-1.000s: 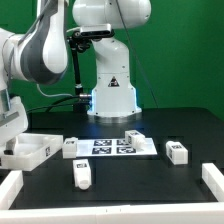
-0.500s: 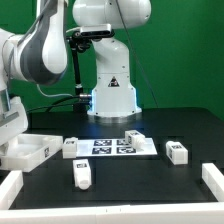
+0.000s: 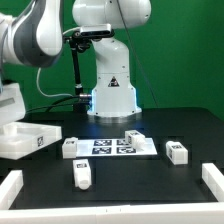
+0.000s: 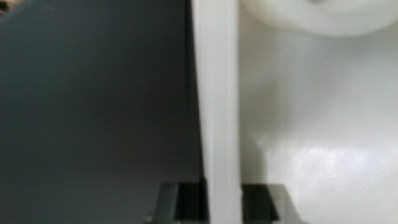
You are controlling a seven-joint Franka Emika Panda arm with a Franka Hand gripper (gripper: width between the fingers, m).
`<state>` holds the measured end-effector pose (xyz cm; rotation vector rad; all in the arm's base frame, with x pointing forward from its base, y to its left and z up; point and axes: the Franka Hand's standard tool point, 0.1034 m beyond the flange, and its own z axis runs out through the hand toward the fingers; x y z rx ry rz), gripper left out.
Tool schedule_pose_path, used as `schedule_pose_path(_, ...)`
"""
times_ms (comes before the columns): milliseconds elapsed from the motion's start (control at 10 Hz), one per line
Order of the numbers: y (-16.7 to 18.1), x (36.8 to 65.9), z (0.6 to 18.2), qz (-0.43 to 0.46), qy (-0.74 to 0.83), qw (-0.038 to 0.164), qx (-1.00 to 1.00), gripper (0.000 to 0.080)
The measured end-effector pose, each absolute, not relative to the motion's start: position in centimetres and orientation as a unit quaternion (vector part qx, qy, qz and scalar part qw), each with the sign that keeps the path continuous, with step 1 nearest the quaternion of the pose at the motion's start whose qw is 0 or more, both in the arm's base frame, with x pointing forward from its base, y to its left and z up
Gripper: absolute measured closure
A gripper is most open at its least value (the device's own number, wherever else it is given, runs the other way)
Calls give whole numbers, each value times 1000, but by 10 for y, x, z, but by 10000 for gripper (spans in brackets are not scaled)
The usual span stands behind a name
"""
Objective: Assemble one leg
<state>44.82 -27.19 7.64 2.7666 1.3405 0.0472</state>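
My gripper [image 3: 10, 122] is at the exterior view's far left, shut on the rim of the large white tray-like part [image 3: 32, 138], which it holds a little above the table. In the wrist view the rim [image 4: 217, 100] runs between my fingers [image 4: 183, 204], and my gripper [image 4: 222, 206] clamps it. Several legs lie loose on the black table. One leg [image 3: 83, 173] is at the front. Another leg [image 3: 178, 151] is at the right. A third leg [image 3: 69, 147] is left of the marker board. A further leg [image 3: 133, 135] sits at the board's far edge.
The marker board [image 3: 116, 146] lies flat at the table's middle. White border pieces stand at the front left [image 3: 10, 186] and the front right [image 3: 212, 183]. The robot base [image 3: 110, 95] stands behind, before a green backdrop.
The arm has moved up a little. The tray-like part has risen off the table with the gripper and now sits slightly turned. The legs have not moved.
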Motion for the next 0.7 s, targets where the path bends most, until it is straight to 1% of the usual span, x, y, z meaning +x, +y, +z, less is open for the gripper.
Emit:
schedule_pose_path(100, -244, 460, 83, 23, 376, 36, 926, 748)
schedule_pose_path(200, -215, 478, 86, 28, 328, 37, 944, 748)
schedule_pose_path(300, -183, 503, 90, 36, 248, 36, 967, 748)
schedule_pose_path(400, -153, 531, 89, 46, 182, 36, 982, 748)
schedule_pose_path(500, -125, 560, 86, 57, 149, 38, 986, 747)
schedule_pose_path(600, -102, 582, 79, 64, 115, 39, 990, 747)
schedule_pose_path(700, -93, 595, 74, 65, 112, 40, 991, 747)
